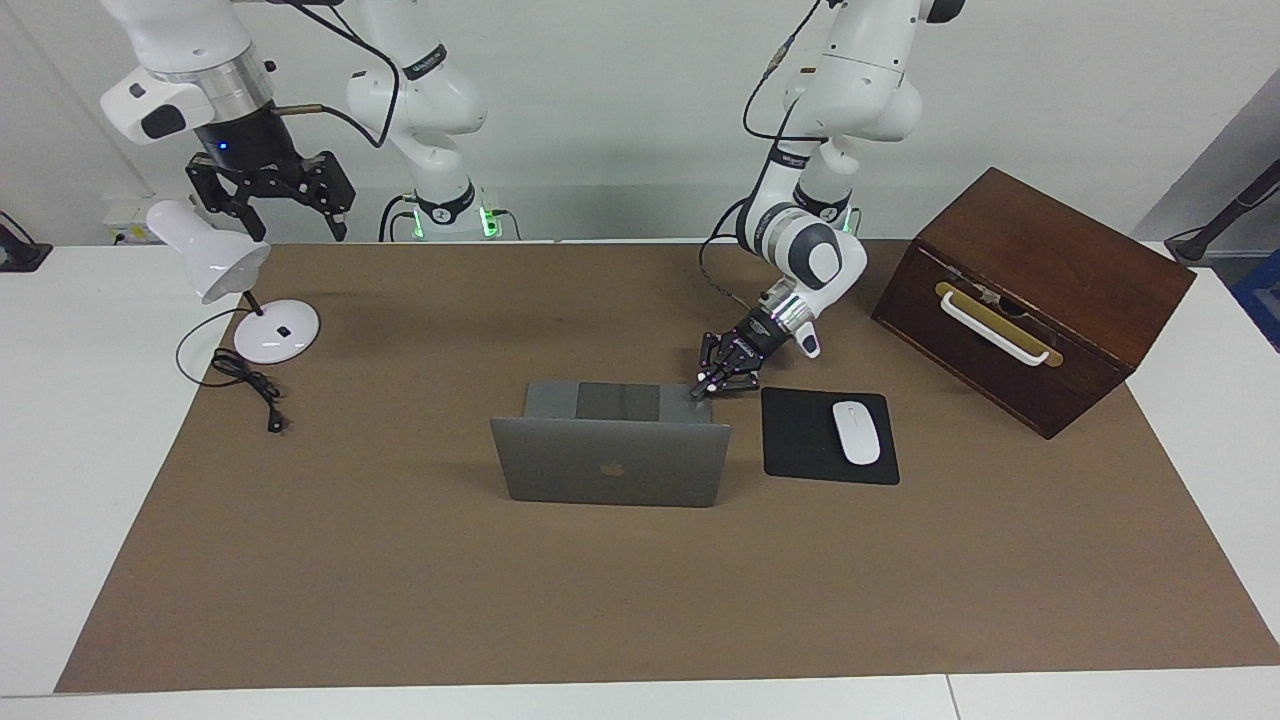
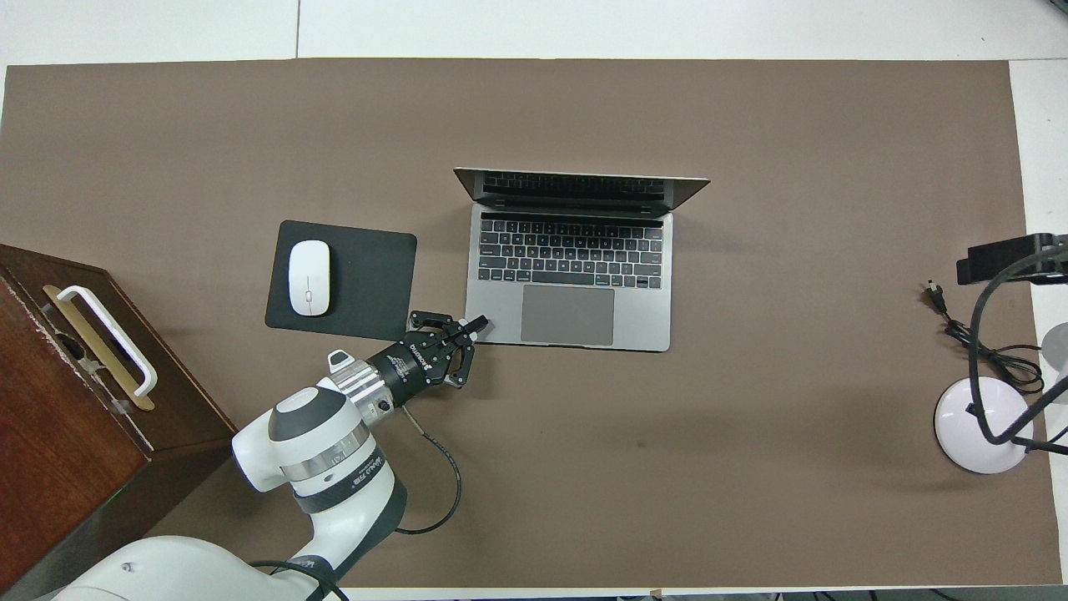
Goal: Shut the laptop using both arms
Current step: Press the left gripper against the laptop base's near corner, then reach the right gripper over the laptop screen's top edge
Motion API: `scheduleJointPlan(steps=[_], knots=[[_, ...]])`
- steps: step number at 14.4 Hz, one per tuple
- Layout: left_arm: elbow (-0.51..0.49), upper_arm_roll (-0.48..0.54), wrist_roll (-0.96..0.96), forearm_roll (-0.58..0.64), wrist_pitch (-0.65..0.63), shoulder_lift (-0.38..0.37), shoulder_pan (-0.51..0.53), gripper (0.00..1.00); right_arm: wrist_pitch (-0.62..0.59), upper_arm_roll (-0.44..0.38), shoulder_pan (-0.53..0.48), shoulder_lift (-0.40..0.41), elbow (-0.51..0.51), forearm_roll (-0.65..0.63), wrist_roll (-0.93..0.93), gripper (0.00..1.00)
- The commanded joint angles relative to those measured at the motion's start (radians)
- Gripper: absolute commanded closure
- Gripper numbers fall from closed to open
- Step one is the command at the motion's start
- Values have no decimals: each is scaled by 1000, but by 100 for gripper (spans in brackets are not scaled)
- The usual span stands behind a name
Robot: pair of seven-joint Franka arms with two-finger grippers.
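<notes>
Resting seemingly on the open laptop [image 1: 610, 460] beside the mouse pad [image 1: 828, 436], left pincer [image 1: 702, 389] clenched; right pincer [image 1: 270, 195] released over lamp [image 1: 225, 270].

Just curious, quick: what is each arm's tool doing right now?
Left tool: shut, holding nothing, tips at the corner of the open laptop.
Right tool: open, empty, waiting up over the lamp.

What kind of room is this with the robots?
Probably a robot lab set up like a desk: two white jointed robot arms at a brown-covered table, with an open silver-grey laptop and a white desk lamp.
</notes>
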Motion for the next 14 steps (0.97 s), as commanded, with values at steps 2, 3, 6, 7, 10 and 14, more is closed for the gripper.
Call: scheduleJointPlan(steps=[2, 3, 6, 7, 10, 14], knots=[[14, 9, 26, -28, 16, 25, -15, 100, 11, 2, -3, -16, -18, -6, -22, 0], [14, 9, 28, -28, 16, 26, -15, 100, 11, 2, -3, -16, -18, -6, -22, 0], [14, 9, 28, -29, 16, 31, -15, 100, 13, 4, -3, -16, -18, -5, -24, 20], [16, 9, 28, -29, 16, 31, -15, 100, 13, 4, -2, -16, -18, -5, -24, 54], [14, 9, 58, -29, 14, 32, -15, 100, 13, 4, -2, -16, -16, -6, -27, 100], [14, 9, 78, -29, 14, 32, -15, 100, 31, 4, -2, -16, -16, -5, -33, 100]])
